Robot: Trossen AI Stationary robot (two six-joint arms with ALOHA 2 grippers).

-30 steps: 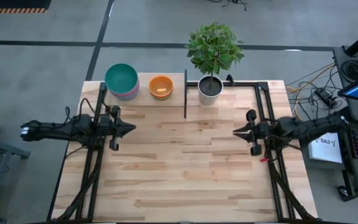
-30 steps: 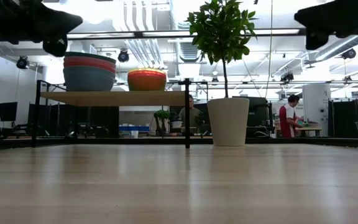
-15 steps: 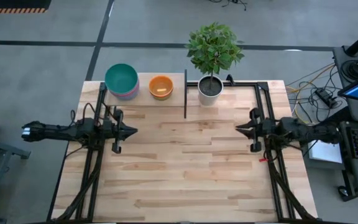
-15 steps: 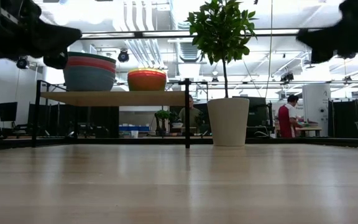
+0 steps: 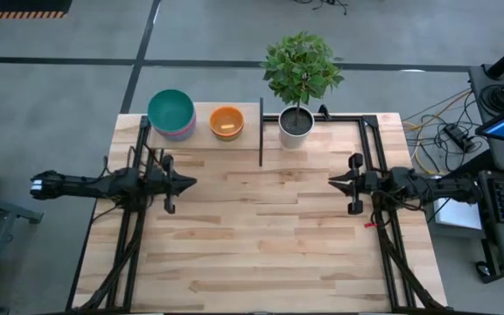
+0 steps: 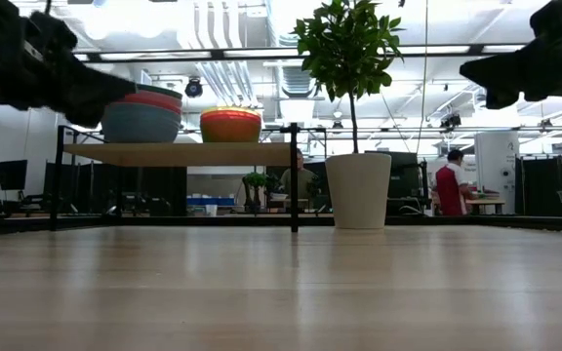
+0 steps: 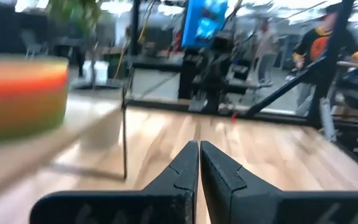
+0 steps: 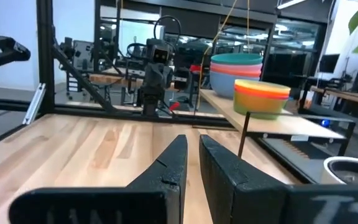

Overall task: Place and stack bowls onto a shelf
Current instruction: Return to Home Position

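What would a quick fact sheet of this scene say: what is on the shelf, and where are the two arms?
Shelf: far edge of the table, left of the plant pot
On it: teal-topped stack; orange stack beside it
Left tool: above the table on the left side, shut, empty
Right tool: above the table on the right side, shut, empty
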